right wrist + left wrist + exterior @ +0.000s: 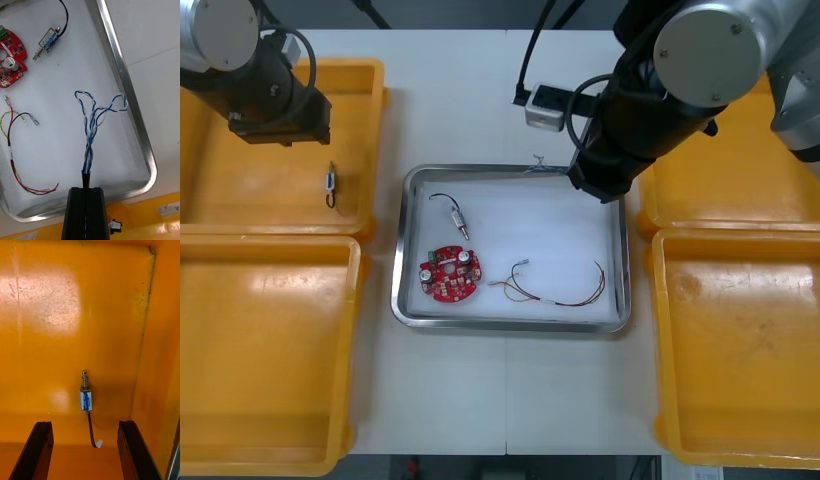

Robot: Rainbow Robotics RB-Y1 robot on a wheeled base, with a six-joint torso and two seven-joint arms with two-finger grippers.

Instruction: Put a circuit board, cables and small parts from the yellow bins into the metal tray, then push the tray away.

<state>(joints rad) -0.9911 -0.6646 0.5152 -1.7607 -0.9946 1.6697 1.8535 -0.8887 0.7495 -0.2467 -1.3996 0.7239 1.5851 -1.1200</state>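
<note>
My right gripper (86, 190) hangs over the far right corner of the metal tray (397, 250), fingers pinched tight on the end of the twisted blue and white cable (92, 123). Its loops dangle over the white floor just inside the rim, and I cannot tell whether they touch it. Already in the tray lie the round red circuit board (449, 273), a small metal part (456, 217) with a black lead, and the red and yellow cable (560, 290). My left gripper (84, 423) hovers over the far left yellow bin (260, 190), fingers wide, with another small metal part (86, 399) on the bin floor between them, not yet gripped. I judge the loading mostly done: this cable needs releasing, perhaps that part needs fetching, and the tray needs pushing away across the tabletop (510, 400).
</note>
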